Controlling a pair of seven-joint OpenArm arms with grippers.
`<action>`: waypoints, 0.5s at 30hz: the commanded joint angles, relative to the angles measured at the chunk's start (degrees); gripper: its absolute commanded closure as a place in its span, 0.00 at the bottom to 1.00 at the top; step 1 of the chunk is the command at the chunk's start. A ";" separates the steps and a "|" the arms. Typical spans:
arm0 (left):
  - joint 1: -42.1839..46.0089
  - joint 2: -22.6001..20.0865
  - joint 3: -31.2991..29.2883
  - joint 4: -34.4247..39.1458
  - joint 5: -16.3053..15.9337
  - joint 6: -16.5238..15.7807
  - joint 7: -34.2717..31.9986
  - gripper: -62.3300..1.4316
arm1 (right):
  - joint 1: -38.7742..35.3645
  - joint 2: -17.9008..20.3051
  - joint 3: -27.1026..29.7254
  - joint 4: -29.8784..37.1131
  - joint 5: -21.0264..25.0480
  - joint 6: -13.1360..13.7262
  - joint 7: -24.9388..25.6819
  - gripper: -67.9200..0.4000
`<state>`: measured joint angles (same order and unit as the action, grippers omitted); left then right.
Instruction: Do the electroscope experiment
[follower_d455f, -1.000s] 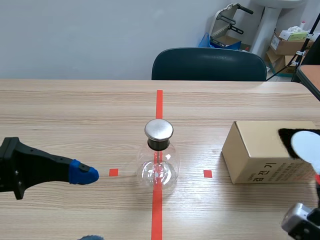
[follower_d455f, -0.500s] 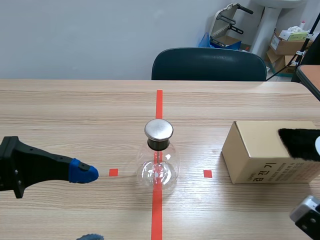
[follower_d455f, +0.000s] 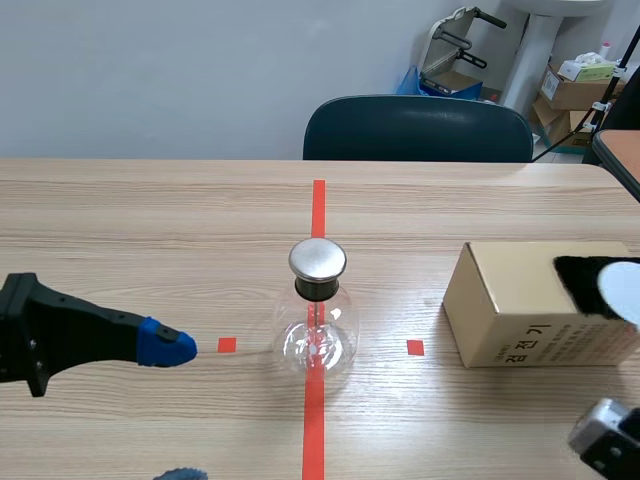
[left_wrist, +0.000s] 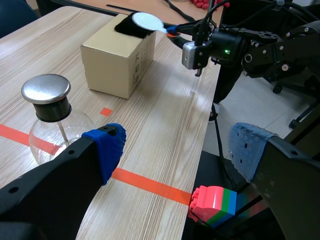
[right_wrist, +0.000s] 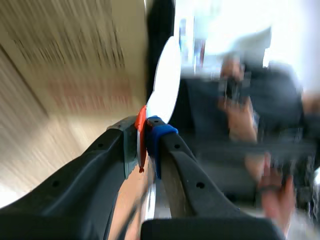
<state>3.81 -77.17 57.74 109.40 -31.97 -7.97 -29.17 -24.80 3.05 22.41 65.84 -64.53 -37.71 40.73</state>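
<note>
Back over the black fur (follower_d455f: 578, 280) comes the white disc (follower_d455f: 622, 285), pinched in right jaws; left jaws wide.

You've got a wood-grain table (follower_d455f: 150, 210) w/ an orange-red tape line (follower_d455f: 318, 205) down the middle and two small tape squares, one left (follower_d455f: 227, 345) and one right (follower_d455f: 415, 347) of it. Tan cardboard box (follower_d455f: 510, 300) sits on the table, near right. Dark teal chair (follower_d455f: 418, 128) at the far edge, approx. centre-right. Behind it, far right: blue bag (follower_d455f: 412, 80), grey metal frame (follower_d455f: 455, 40), stacked cartons (follower_d455f: 580, 90). In your left wrist view, a red-green-blue brick block (left_wrist: 212, 205) lies past the table's edge; can't tell what it rests on.
</note>
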 joint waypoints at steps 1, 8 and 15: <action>0.11 0.15 0.11 1.29 0.00 -0.15 -1.03 0.27 | 0.22 0.44 0.00 0.48 0.26 -0.15 2.78 0.98; 0.11 0.15 0.11 1.29 0.00 -0.15 -1.03 0.27 | 0.17 0.33 0.02 0.48 0.66 -0.11 -10.10 0.98; 0.13 0.15 0.11 1.29 0.00 -0.17 -0.98 0.27 | 0.17 0.39 0.00 0.48 0.35 -0.20 3.50 0.98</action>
<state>3.81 -77.17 57.74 109.40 -31.97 -7.97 -29.15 -24.64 2.96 22.24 65.84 -64.95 -37.71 45.58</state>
